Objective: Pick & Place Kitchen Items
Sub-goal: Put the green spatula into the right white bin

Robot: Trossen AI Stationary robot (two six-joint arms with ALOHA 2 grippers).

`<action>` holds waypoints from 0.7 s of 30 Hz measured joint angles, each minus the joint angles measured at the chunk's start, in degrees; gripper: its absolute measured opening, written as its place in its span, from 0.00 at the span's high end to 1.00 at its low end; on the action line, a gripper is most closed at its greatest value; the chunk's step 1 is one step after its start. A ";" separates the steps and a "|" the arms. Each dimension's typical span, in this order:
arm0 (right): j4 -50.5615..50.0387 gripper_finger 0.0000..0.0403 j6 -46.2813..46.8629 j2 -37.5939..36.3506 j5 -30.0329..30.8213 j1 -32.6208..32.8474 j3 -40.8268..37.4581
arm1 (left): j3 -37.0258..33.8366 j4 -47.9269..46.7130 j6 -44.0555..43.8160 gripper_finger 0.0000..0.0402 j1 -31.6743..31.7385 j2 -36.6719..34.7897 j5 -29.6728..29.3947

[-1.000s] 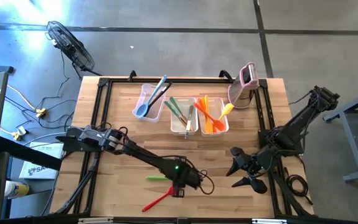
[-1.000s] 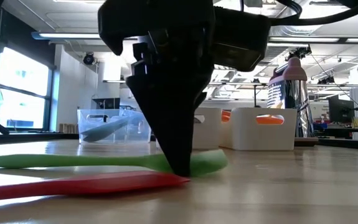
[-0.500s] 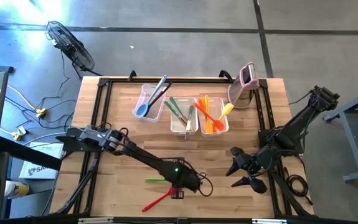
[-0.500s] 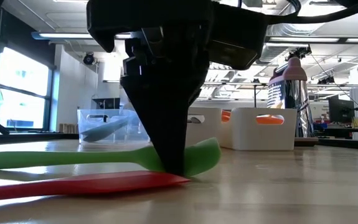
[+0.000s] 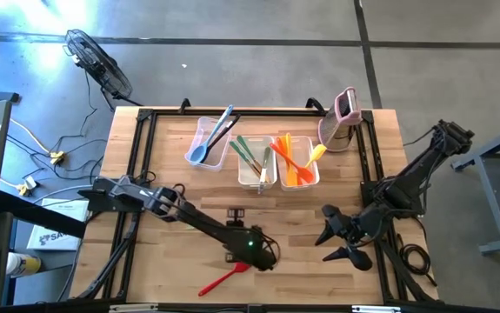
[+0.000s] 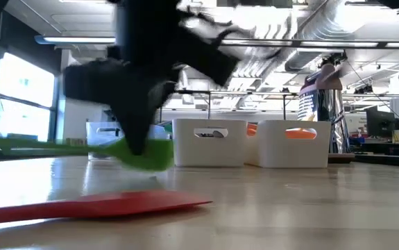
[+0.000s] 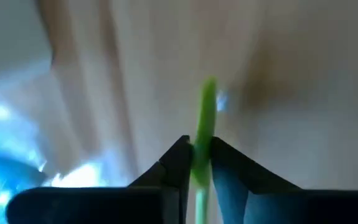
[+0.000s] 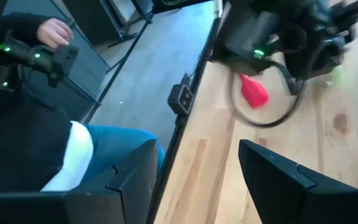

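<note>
From above, one clear and two white rectangular plastic tubs (image 5: 261,162) are sitting toward 12 o'clock, and one flat red plastic spatula (image 5: 218,281) is lying at 6 o'clock.

The low view is showing the slim green plastic spatula (image 6: 133,151) raised off the wooden table (image 6: 310,208).

In the left wrist view, the left gripper (image 7: 197,155) is pinching it narrowly.

The right gripper (image 8: 194,177) is standing partly open, holding nothing.

Looks like a robotics lab or workshop: bare concrete floor (image 5: 258,35), exposed ceiling ducts (image 6: 338,24) (strip lights too), loose cables (image 5: 54,143), a floor fan (image 5: 97,63).
</note>
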 joint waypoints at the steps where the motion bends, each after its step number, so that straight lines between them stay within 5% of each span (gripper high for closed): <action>1: 0.22 0.46 0.00 0.01 -0.23 0.16 0.00 | -0.31 -1.68 -0.55 0.88 0.03 -0.30 -0.76; 6: 0.29 0.46 -0.02 0.00 0.16 1.04 0.00 | -0.45 -1.57 -0.28 0.99 0.20 -1.27 -2.35; 21: 0.38 0.46 -0.94 0.01 2.78 1.61 0.00 | 5.50 -1.60 -1.62 1.00 0.22 -3.78 -10.59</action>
